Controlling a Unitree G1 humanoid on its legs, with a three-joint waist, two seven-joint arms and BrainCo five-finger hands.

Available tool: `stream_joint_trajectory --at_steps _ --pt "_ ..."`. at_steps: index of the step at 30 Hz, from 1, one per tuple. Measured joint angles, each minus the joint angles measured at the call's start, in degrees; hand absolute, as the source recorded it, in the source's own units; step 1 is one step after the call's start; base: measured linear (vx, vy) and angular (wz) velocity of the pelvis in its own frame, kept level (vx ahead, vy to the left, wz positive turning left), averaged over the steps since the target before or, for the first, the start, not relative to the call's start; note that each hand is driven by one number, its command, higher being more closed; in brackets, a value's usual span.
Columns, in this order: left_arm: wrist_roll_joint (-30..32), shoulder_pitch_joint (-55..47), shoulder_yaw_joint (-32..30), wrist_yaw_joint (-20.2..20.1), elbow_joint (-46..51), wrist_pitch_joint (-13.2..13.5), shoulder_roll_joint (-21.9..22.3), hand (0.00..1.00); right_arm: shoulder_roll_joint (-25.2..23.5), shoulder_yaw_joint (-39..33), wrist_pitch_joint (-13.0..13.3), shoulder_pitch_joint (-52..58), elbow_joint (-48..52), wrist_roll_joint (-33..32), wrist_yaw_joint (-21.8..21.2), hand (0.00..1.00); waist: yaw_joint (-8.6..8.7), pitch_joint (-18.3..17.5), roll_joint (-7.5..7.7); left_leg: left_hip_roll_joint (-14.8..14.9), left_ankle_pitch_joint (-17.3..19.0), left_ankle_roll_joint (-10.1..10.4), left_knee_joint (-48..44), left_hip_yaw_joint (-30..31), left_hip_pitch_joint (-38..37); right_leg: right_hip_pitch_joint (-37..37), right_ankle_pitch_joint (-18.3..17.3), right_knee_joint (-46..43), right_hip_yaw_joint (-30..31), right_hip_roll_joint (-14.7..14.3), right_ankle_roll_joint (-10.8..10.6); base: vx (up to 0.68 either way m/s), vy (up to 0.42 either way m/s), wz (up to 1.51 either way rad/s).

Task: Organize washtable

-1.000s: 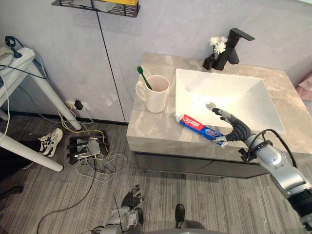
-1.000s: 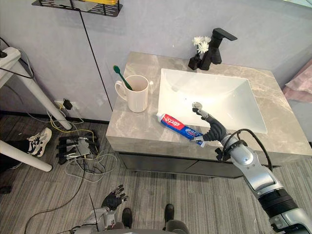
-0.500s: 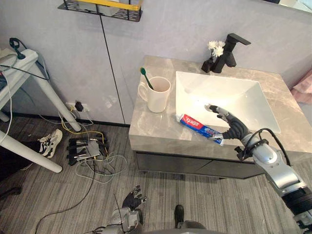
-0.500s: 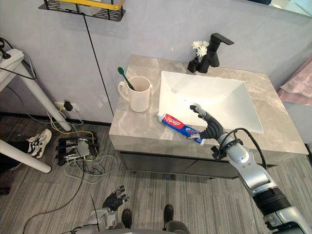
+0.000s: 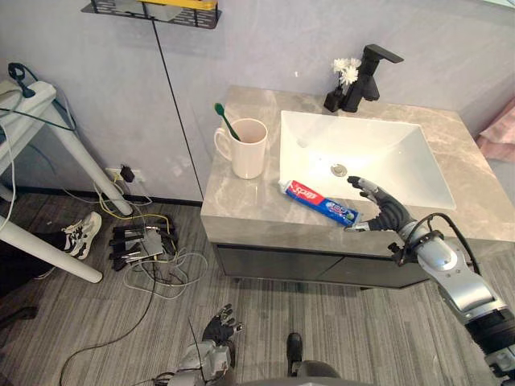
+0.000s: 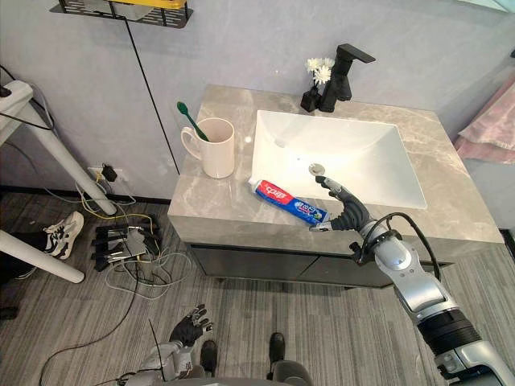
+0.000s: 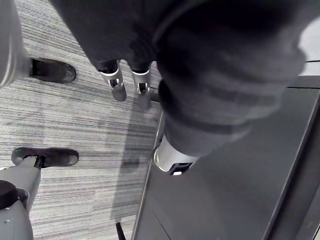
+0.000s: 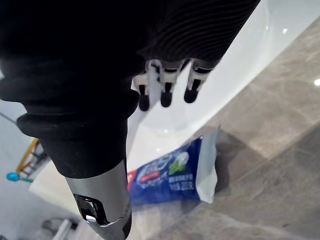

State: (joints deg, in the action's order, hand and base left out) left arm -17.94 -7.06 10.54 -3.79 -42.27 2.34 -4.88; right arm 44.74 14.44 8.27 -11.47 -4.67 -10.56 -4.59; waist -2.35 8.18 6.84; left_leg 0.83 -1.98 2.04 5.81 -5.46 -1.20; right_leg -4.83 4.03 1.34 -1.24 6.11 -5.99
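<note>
A red, white and blue toothpaste tube (image 5: 322,203) lies flat on the grey stone washtable (image 5: 241,205), along the front left corner of the white sink (image 5: 406,189). My right hand (image 5: 385,211) is open at the tube's crimped end. Its fingers (image 8: 165,92) reach out straight over the sink's edge. Its thumb (image 8: 100,200) points along the counter beside the tube (image 8: 175,175). A cream cup (image 5: 248,148) with a green toothbrush (image 5: 224,121) in it stands left of the sink. My left hand (image 5: 217,330) hangs open low over the floor.
A black tap (image 5: 366,76) and a small dark vase of white flowers (image 5: 338,76) stand behind the sink. A black wire shelf (image 5: 149,12) hangs on the wall. Cables and a power strip (image 5: 141,241) lie on the floor beside white table legs (image 5: 48,249).
The whole picture has shifted as the camera moved. The right hand has stayed at the tube's end, and the tube lies where it lay.
</note>
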Motion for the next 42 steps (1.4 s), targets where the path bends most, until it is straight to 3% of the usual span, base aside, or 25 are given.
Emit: stream_joint_trajectory --at_steps 6,15,19,29,30,37,42 --pt "0.0 0.5 -0.1 0.0 0.2 0.0 -0.2 0.00 -0.5 0.0 0.0 -0.9 -1.4 0.0 0.8 0.00 -0.11 0.8 1.37 -0.6 0.0 -0.4 -0.4 0.2 0.5 0.0 0.6 0.4 0.0 0.3 -0.4 0.05 0.007 0.02" --pt "-0.5 0.6 -0.1 0.0 1.8 0.0 -0.2 0.00 -2.1 0.0 0.0 -2.8 -1.5 0.0 0.9 0.00 -0.33 2.6 0.94 -0.2 1.1 -1.1 -0.4 0.4 0.2 0.0 1.7 -0.1 0.0 -0.2 -1.0 0.03 0.003 0.00" --pt "-0.5 0.6 -0.1 0.0 2.3 0.0 0.1 0.00 -2.3 0.1 0.0 -2.8 -1.5 0.0 0.9 0.00 -0.32 3.5 -0.10 1.2 1.1 -1.1 -0.4 0.5 0.4 -0.4 4.5 0.0 0.0 -1.5 -1.1 0.00 0.000 0.00" --pt "-1.7 0.9 -1.3 0.1 2.6 -0.1 0.3 0.00 -4.1 1.3 0.0 -3.1 -2.6 0.5 1.0 0.00 -0.36 4.7 -0.05 1.1 1.2 -1.1 -0.8 0.2 0.5 -0.4 4.5 0.0 0.1 -1.5 -1.1 0.00 -0.001 0.00" --pt "-1.7 0.8 -2.0 0.1 3.5 -0.3 0.3 0.00 -4.0 1.4 0.0 -3.7 -2.6 0.5 1.0 1.00 -0.44 5.4 0.04 1.1 1.5 -1.3 -0.9 0.0 0.4 -0.4 4.5 0.0 0.7 -1.4 -1.0 -0.02 -0.010 -0.06" --pt "-1.8 0.9 -3.9 0.2 4.7 -0.5 0.5 0.00 -4.0 1.9 0.1 -6.2 -3.4 0.5 2.1 1.00 -1.59 6.6 1.06 0.5 1.1 -0.7 -0.1 -0.7 0.1 -0.4 1.4 0.0 1.4 -0.6 0.1 0.00 -0.033 -0.05" --pt "-2.7 0.9 -4.0 0.2 4.8 -0.5 0.5 0.00 -4.1 2.2 0.0 -7.2 -5.2 0.4 2.2 1.00 -1.66 6.7 0.95 1.5 1.2 -0.4 -0.1 0.3 -1.1 1.1 1.6 -0.3 1.2 -1.5 0.2 0.04 -0.032 0.08"
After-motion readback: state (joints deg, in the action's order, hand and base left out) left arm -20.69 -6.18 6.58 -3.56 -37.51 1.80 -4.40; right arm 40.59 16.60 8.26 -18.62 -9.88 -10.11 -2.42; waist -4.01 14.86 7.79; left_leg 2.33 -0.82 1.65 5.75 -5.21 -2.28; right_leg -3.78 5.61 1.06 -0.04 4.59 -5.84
